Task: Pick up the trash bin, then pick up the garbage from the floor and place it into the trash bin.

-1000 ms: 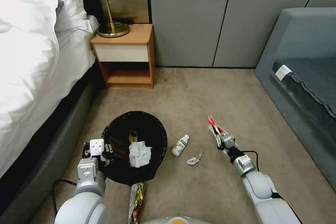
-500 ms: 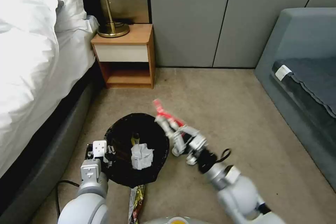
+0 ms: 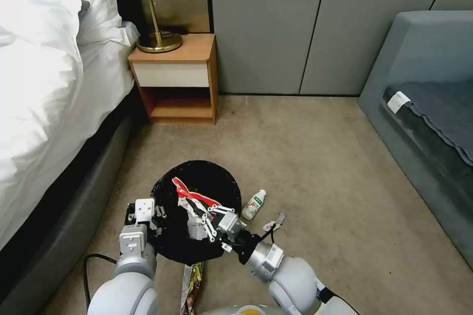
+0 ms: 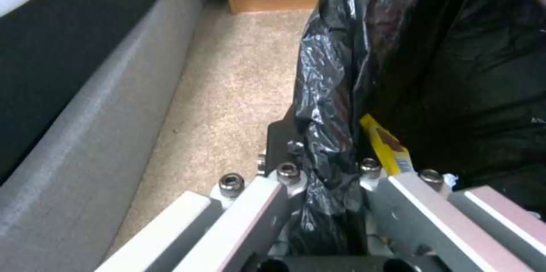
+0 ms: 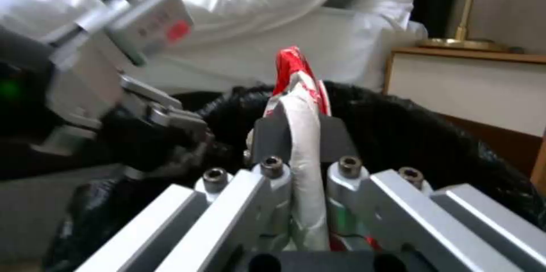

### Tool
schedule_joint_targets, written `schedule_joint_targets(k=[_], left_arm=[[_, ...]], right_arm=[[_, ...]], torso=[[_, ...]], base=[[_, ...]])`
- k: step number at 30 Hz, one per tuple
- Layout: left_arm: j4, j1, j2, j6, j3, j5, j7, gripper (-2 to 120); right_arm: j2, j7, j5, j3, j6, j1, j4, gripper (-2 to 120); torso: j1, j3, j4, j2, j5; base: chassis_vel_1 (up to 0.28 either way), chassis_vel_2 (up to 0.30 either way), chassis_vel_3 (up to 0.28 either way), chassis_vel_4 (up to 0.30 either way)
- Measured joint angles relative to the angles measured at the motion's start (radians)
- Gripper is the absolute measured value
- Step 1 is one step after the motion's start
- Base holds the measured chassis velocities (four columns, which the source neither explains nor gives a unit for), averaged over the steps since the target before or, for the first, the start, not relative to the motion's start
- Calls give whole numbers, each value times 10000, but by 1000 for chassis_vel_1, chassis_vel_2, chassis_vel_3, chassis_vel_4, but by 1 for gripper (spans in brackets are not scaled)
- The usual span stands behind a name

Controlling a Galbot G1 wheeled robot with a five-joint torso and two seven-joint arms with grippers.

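Beige carpet (image 3: 315, 157) below; my right pincer (image 3: 197, 208) pinches a red-white wrapper (image 3: 189, 196) over the trash bin (image 3: 217, 179), whose rim my left pincer (image 3: 152, 216) clamps.

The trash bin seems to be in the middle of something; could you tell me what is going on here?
The left gripper is clamped on the rim of the trash bin, which is lined with a black bag. The right gripper holds a red-white wrapper over the bin's opening, not yet released. A small white bottle, a crumpled scrap and a yellow wrapper lie on the carpet.
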Motion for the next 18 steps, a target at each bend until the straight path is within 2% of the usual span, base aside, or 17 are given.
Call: schedule_joint_targets(k=[1,4,6,7,8,10,11,15,16,18], left_arm=[[0,0,0,0,0,0,0,0],[7,-2,-47,0,63,52,0,0],[8,-3,-56,0,77,61,0,0],[18,-4,-82,0,107,80,0,0],[18,-4,-82,0,107,80,0,0],[30,-5,-97,0,133,103,0,0],[30,-5,-97,0,133,103,0,0],[31,-14,-85,-1,133,107,1,0],[31,-14,-85,-1,133,107,1,0],[26,-14,-77,-1,116,104,1,0]], right_arm=[[0,0,0,0,0,0,0,2],[20,105,-67,-1,-93,204,-208,17],[21,107,-74,-7,-107,209,-214,20],[28,108,-94,-19,-128,204,-214,28],[28,108,-94,-19,-128,204,-214,28],[41,108,-140,-28,-140,134,-212,38],[41,108,-140,-28,-140,134,-212,38],[-3,97,-202,90,-142,-21,-91,58],[-3,97,-202,90,-142,-21,-91,58],[-49,78,-207,165,-142,-93,-56,67]], torso=[[0,0,0,0,0],[0,0,0,0,0],[0,0,0,0,0],[0,0,0,0,1],[0,0,0,0,1],[0,0,0,0,0],[0,0,0,0,0],[0,0,-1,0,1],[0,0,-1,0,1],[0,0,-1,1,0]], base=[[0,0,0,0],[0,0,0,0],[0,0,0,0],[0,0,0,0],[0,0,0,0],[0,0,0,0],[0,0,0,0],[0,0,0,0],[0,0,0,0],[0,0,0,0]])
